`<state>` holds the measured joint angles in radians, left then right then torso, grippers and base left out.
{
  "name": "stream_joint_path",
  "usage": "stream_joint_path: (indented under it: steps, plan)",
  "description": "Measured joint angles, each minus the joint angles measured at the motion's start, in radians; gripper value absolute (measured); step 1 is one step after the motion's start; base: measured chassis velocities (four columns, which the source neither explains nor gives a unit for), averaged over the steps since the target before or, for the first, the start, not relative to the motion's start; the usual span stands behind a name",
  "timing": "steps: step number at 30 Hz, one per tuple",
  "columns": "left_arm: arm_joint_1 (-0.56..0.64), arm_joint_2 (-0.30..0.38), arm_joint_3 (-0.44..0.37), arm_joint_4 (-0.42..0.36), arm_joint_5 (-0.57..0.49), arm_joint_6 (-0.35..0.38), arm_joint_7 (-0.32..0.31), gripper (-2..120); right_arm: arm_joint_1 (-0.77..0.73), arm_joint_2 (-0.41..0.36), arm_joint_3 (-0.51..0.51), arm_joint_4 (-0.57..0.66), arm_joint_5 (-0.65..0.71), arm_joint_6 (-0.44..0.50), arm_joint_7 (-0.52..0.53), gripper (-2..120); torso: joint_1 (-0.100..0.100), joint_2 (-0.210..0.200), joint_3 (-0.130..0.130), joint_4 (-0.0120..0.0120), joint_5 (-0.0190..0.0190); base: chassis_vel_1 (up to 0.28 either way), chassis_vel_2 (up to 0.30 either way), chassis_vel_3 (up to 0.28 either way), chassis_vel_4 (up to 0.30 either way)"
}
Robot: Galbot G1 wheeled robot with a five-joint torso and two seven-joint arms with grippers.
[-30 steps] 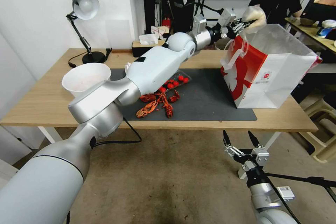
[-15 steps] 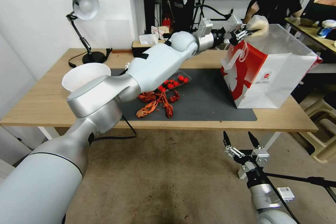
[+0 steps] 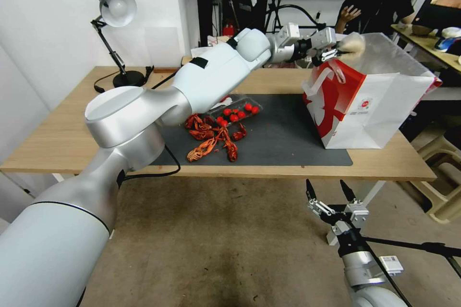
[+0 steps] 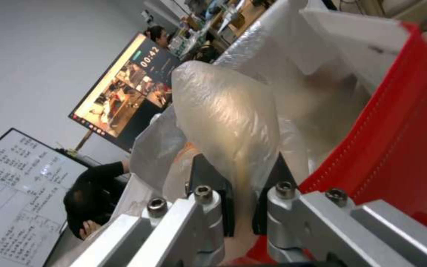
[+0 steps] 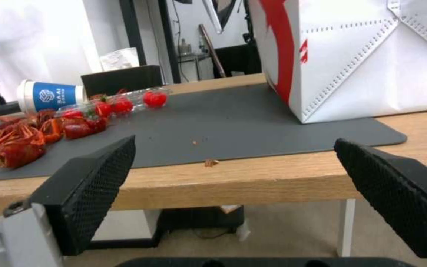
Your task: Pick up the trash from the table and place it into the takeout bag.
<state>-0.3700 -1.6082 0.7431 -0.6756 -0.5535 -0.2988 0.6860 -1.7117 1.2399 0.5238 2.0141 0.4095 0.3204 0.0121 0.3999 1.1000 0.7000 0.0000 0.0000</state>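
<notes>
Since a second ago the left arm has swung further right and slightly lower, carrying the ball (image 3: 352,44) from above the bag's (image 3: 384,105) near rim to over its open mouth. On the table (image 3: 57,139), the lamp (image 3: 115,9) stands at the far left corner. On the mat (image 3: 283,139) lie crayfish shells (image 3: 211,141), with a clear tray of red fruit (image 3: 237,111) just behind them and a blue-and-white cup (image 5: 50,95) on its side beyond. The left gripper (image 3: 336,50) has its fingers (image 4: 213,185) clamped on the plastic-wrapped ball (image 4: 228,122), held at the bag's (image 4: 401,141) opening. The right gripper (image 3: 331,192) is held level in front of the table's front edge, fingers (image 5: 90,181) spread wide, holding nothing.
</notes>
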Motion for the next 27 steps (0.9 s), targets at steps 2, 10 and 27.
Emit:
stream_joint_path:
  steps: [2,10,27]
  plan:
    - [-0.005,0.0,0.008,0.002,0.011,-0.002,0.003,5,0.001,0.0,0.0,0.0,0.0,0.0,0.0,100,0.0,0.0,0.0,0.0001,0.0,0.0,0.0,0.0,0.0]
    - [-0.012,0.0,0.025,-0.005,0.013,-0.003,-0.037,32,0.001,0.001,0.0,-0.003,-0.001,0.0,0.0,100,0.0,0.0,0.0,0.0,0.0,0.0,0.0,0.0,0.0]
    - [-0.029,0.0,0.015,-0.001,0.007,-0.004,-0.045,87,0.009,0.001,-0.002,-0.006,-0.002,-0.003,0.0,100,0.0,0.0,0.0,0.0,0.0,0.0,0.0,0.0,0.0]
